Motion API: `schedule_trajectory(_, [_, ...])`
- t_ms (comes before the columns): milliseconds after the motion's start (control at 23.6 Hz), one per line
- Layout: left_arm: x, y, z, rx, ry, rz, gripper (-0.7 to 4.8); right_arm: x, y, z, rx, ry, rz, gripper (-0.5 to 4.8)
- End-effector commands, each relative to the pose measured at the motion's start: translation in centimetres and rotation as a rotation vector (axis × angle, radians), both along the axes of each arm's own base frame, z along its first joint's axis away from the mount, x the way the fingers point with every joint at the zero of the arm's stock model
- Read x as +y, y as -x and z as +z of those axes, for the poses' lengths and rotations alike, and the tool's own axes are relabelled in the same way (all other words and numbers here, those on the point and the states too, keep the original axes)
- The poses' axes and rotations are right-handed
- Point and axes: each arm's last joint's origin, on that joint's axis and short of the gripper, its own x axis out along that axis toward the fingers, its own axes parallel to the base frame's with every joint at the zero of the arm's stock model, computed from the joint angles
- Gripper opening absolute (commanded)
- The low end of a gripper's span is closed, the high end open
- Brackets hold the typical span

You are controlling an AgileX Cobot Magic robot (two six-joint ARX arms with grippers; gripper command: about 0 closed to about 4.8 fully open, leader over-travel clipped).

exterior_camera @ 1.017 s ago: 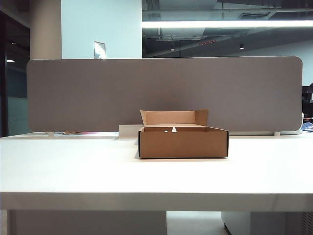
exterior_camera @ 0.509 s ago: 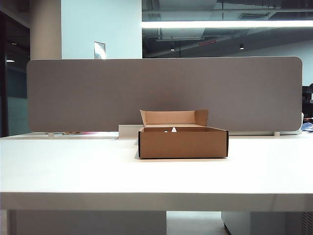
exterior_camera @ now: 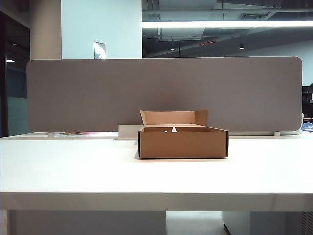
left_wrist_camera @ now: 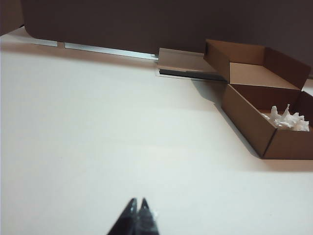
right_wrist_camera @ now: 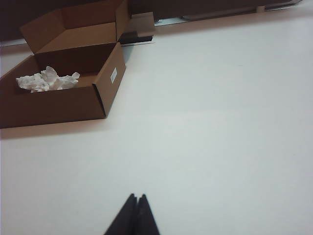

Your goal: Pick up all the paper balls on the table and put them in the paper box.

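The paper box (exterior_camera: 183, 142) is sitting near the middle of the counter (exterior_camera: 73, 171), a smooth, matte white slab with a thick front edge. The box is shallow and rectangular, made of plain brown cardboard with dark corner edges, and its lid flap is standing upright at the back with small side tabs folding inward. Behind it a low white block (exterior_camera: 129, 131) is lying at the foot of a grey fabric divider panel (exterior_camera: 98, 93) with rounded corners. From the exterior view only a tiny white tip is peeking over the box's front wall, and neither arm is showing there. The wrist views are looking down into the box: the paper balls (left_wrist_camera: 286, 119) are resting inside on its floor, a lumpy, spiky heap of crumpled white tissue, lying close against one side wall; in the right wrist view the same wads (right_wrist_camera: 46, 81) are sitting together so that where one ends and the other begins is hard to tell. That view is also showing a small white label on the box's end wall. The left tool (left_wrist_camera: 138, 208) is hanging over bare counter well away from the box, its dark pointed tips pressing together on nothing. The right tool (right_wrist_camera: 135, 203) is likewise hovering over bare counter on the other side, its tips meeting, holding nothing.
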Motion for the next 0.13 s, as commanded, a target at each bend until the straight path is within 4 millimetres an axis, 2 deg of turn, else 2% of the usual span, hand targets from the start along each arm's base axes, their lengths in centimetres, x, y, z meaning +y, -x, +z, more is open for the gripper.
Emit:
schedule_trajectory(42, [0.01, 0.01, 0.16, -0.008, 0.0, -0.002, -0.05, 0.0, -0.03, 0.07, -0.016, 0.001, -0.002, -0.01])
schedule_trajectory(127, [0.01, 0.01, 0.16, -0.008, 0.0, -0.002, -0.05, 0.0, -0.03, 0.07, -0.016, 0.001, -0.002, -0.01])
